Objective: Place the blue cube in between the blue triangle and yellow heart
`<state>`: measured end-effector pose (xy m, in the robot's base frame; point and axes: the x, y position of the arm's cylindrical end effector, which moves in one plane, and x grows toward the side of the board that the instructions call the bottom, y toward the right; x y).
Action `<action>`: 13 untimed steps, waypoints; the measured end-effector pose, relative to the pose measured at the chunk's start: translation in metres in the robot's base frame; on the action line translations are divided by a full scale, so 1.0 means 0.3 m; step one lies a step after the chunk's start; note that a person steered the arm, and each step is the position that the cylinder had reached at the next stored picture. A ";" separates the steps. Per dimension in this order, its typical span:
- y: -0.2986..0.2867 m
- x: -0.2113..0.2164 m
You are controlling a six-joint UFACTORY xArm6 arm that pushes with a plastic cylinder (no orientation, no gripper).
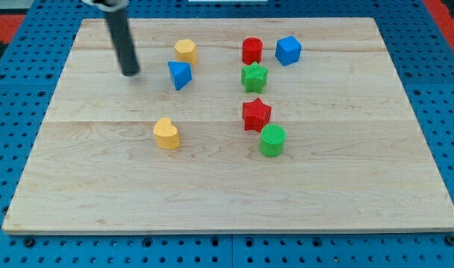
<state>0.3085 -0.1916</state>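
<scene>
The blue cube (288, 50) sits near the view's top, right of centre, next to a red cylinder (251, 50). The blue triangle (179, 75) lies left of centre in the upper part of the board. The yellow heart (166, 133) lies below it, near the middle left. My tip (130, 73) rests on the board just left of the blue triangle, apart from it and far left of the blue cube.
A yellow hexagon (185, 50) sits just above the blue triangle. A green star (254, 77), a red star (256, 114) and a green cylinder (272, 140) run down the centre right. The wooden board (361, 186) lies on a blue pegboard.
</scene>
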 end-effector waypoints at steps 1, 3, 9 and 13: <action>0.032 -0.237; 0.410 -0.384; 0.984 -0.109; 0.707 -0.275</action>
<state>0.2261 0.0205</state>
